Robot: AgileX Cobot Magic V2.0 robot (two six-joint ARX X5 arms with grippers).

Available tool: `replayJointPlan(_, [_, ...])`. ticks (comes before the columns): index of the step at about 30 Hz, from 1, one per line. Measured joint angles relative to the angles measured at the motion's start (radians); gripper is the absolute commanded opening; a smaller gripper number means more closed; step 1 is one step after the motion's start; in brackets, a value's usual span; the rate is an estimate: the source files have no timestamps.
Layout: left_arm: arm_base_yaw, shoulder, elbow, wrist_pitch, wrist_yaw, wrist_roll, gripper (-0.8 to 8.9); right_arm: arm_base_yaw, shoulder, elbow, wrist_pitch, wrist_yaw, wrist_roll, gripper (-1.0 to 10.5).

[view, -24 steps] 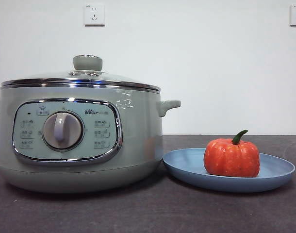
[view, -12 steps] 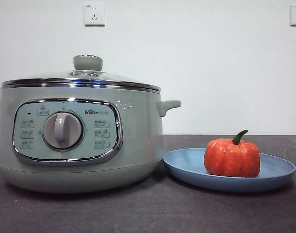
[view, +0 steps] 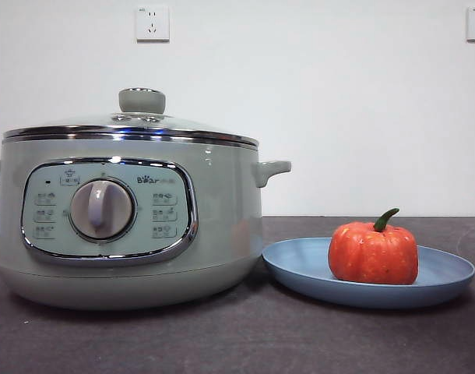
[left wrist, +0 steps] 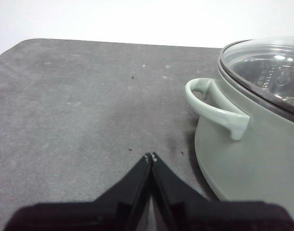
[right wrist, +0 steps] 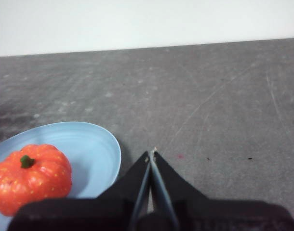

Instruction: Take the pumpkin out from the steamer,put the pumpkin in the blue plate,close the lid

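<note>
The orange-red pumpkin [view: 373, 252] with a green stem sits in the blue plate [view: 300, 265] at the right of the front view; both also show in the right wrist view, pumpkin [right wrist: 31, 177] and plate [right wrist: 96, 154]. The sage-green steamer [view: 222, 226] stands at the left with the glass lid [view: 128, 125] resting shut on it. My left gripper [left wrist: 151, 156] is shut and empty, beside the steamer's side handle [left wrist: 212, 103], apart from it. My right gripper [right wrist: 152, 152] is shut and empty, beside the plate's rim. Neither gripper shows in the front view.
The dark grey table [view: 245, 343] spreads in front of the steamer and plate. Two wall sockets [view: 152, 23] sit high on the white wall behind. In the left wrist view the table's edge [left wrist: 12, 48] lies beyond the gripper.
</note>
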Motion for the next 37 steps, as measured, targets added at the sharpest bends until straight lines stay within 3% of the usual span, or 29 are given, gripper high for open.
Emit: replayJointPlan(37, [0.000, 0.000, 0.000, 0.000, 0.000, 0.000, -0.03, 0.000, 0.003, 0.000, 0.000, 0.003, 0.013, 0.0])
